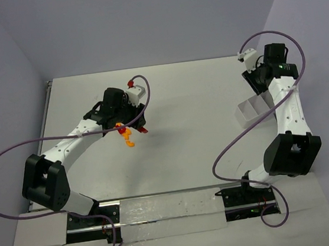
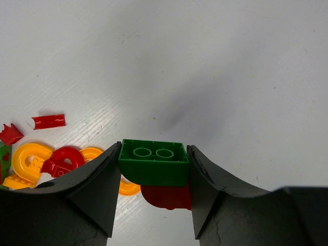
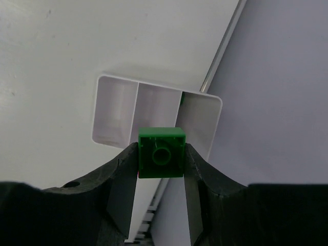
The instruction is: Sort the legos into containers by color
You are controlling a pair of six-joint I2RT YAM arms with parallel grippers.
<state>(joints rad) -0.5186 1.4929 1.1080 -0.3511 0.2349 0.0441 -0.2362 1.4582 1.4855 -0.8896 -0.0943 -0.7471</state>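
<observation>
White three-compartment container (image 3: 115, 110) on the right of the table (image 3: 51, 51), right gripper (image 3: 161, 146) clamping a green lego (image 3: 161, 160) over it, left gripper (image 2: 154, 154) pinching a green brick (image 2: 152, 168) above red and yellow legos (image 2: 51, 161) left of centre

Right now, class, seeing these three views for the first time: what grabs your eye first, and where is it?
Each arm has a green brick clamped in its fingers. The left gripper holds a wide green brick over the table, beside a scatter of red and orange-yellow pieces. The right gripper holds a small green brick facing a white divided bin near the table's right edge.
</observation>
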